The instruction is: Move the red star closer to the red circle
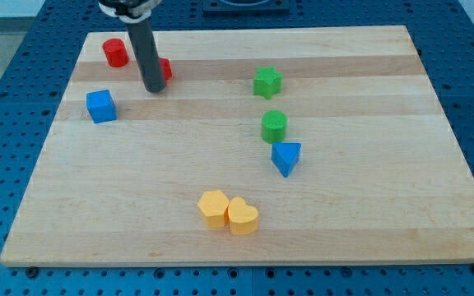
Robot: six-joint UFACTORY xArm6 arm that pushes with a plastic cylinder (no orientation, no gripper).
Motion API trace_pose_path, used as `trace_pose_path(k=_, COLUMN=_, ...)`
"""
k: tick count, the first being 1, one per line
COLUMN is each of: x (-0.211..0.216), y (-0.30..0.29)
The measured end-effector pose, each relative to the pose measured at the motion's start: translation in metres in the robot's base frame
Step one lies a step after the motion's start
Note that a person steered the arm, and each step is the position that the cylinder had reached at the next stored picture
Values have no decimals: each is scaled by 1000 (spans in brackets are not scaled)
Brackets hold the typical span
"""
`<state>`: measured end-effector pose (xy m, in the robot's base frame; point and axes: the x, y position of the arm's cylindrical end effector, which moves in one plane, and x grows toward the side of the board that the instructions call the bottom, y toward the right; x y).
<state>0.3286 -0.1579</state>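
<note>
The red circle (pixel 115 53) stands near the board's top left corner. The red star (pixel 164 69) lies a short way to its right, mostly hidden behind my rod. My tip (pixel 154 90) rests on the board just below and left of the red star, touching or nearly touching it. The red circle is up and to the left of my tip, apart from it.
A blue cube (pixel 100 106) lies below the red circle. A green star (pixel 267 82), a green cylinder (pixel 274 127) and a blue triangle (pixel 285 157) line up right of centre. A yellow hexagon (pixel 213 207) and yellow heart (pixel 243 217) touch near the bottom. The wooden board (pixel 369 189) ends on all sides.
</note>
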Motion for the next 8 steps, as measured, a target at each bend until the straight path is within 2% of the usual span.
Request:
trace_pose_path(k=2, x=-2, y=-1)
trace_pose_path(k=3, x=28, y=27)
trace_pose_path(k=4, x=13, y=38)
trace_pose_path(k=5, x=-31, y=38)
trace_pose_path(k=8, x=-48, y=23)
